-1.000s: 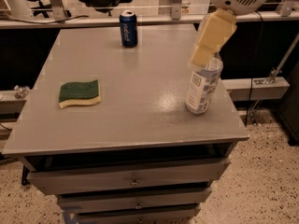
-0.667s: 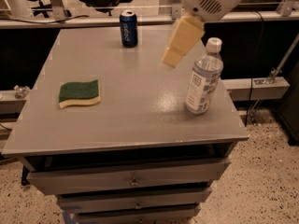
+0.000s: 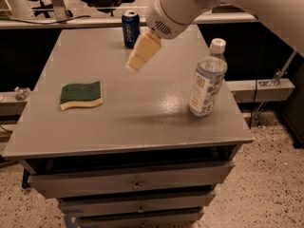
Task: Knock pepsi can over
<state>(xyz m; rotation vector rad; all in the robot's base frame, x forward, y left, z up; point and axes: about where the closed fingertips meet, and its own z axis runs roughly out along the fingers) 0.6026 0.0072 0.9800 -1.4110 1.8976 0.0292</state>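
Camera view: the small dark blue metal pepsi can (image 3: 130,28) stands upright at the far edge of the grey surface (image 3: 142,113). The gripper (image 3: 133,65) hangs just in front of it. Beige fingers (image 3: 146,47) are wide open, holding nothing. The clear plastic bottle (image 3: 207,80) and green sponge (image 3: 81,95) sit well apart.

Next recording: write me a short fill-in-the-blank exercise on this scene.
1. The pepsi can stands ___ near the far edge of the table.
2. The pincer hovers above the table, nearest the ___ can.
3. The clear bottle carries a ___ cap.
Missing words: upright; pepsi; white.
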